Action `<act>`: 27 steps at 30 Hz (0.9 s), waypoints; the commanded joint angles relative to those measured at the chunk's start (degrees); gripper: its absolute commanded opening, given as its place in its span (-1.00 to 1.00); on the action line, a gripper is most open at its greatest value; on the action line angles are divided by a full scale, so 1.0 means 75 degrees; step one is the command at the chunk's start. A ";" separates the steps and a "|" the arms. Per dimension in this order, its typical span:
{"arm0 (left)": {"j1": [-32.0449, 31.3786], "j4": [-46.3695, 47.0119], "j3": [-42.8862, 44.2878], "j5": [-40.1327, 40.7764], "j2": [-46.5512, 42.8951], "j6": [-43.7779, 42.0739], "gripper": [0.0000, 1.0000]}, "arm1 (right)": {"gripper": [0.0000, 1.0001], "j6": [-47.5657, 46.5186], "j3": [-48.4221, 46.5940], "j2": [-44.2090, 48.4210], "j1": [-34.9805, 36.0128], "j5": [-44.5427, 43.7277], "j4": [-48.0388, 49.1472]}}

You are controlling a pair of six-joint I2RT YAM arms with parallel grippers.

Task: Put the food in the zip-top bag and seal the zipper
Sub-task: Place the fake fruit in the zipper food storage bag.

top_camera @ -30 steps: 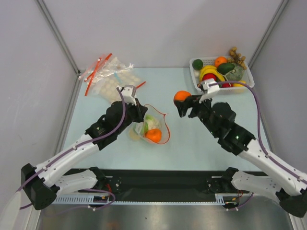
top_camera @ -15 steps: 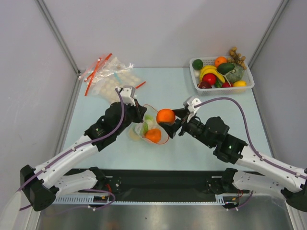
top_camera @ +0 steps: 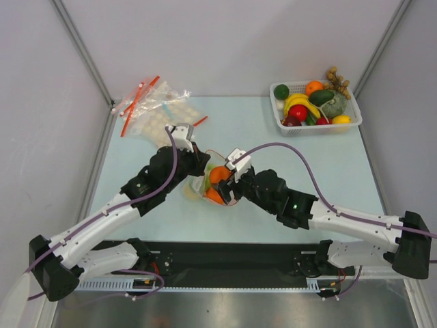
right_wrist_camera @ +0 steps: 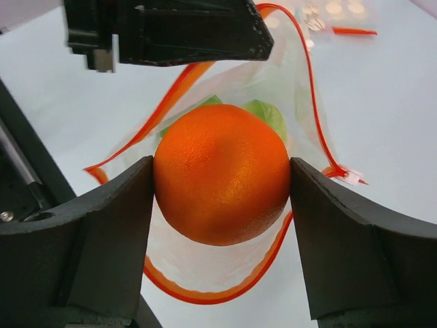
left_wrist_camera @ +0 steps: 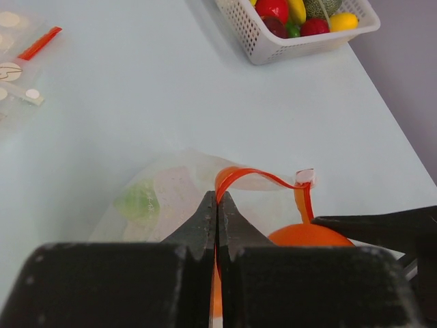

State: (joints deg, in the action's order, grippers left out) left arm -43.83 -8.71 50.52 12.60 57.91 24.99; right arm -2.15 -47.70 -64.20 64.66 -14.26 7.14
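pale blue table [top_camera: 239, 116] has grey walls [top_camera: 205, 41] on three sides. left end effector [left_wrist_camera: 217, 212] is pinched tight on the zipper [left_wrist_camera: 256, 176], holding the zip-top bag [left_wrist_camera: 171, 191] open. right end effector [right_wrist_camera: 222, 178] squeezes an orange [right_wrist_camera: 222, 160] right at the bag's mouth. open table lies to its right; a basket [top_camera: 275, 108] sits far behind.

- pale blue-green table [top_camera: 273, 137], walled on the left, far and right edges
- crinkled disc-dotted bags [top_camera: 158, 109] with red strips, far-left corner
- white basket [left_wrist_camera: 300, 46] of toy produce, far-right corner
- clear zip-top bag [left_wrist_camera: 171, 198], mid-table, nearer the front edge
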 commanded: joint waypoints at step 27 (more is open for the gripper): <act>0.0044 -0.0291 0.0096 0.1530 -0.0420 0.0324 -0.99 | 0.40 0.2069 -0.1057 -0.0509 -0.0688 -0.1286 -0.1326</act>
State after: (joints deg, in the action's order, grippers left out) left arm -43.83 -10.70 50.35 19.46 56.64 25.93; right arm 10.94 -52.49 -67.02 59.05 -24.99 -0.95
